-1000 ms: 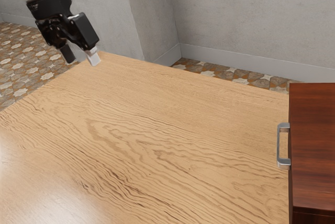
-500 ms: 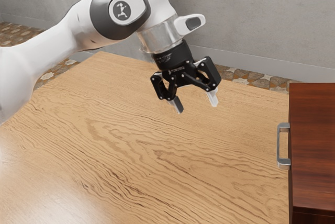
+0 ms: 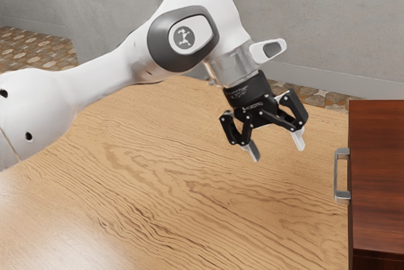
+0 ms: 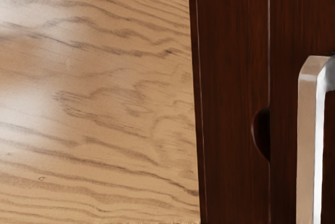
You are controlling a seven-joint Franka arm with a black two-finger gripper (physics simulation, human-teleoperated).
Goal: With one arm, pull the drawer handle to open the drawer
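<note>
My white arm [image 3: 113,77] stretches in from the exterior view's left, wrist bent downward, black gripper [image 3: 276,149] pointing down and rightward, fingers [image 3: 252,151] spread wide apart.

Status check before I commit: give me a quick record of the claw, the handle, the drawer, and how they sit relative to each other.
claw: open, holding nothing, above the table
handle: silver bar, upright on the drawer front, untouched
claw vs handle: apart; the claw is toward the exterior view's left of the handle and higher
drawer: not visibly pulled out
next move (judgement): probably shift toward the exterior view's right and lower, then close on the bar
</note>
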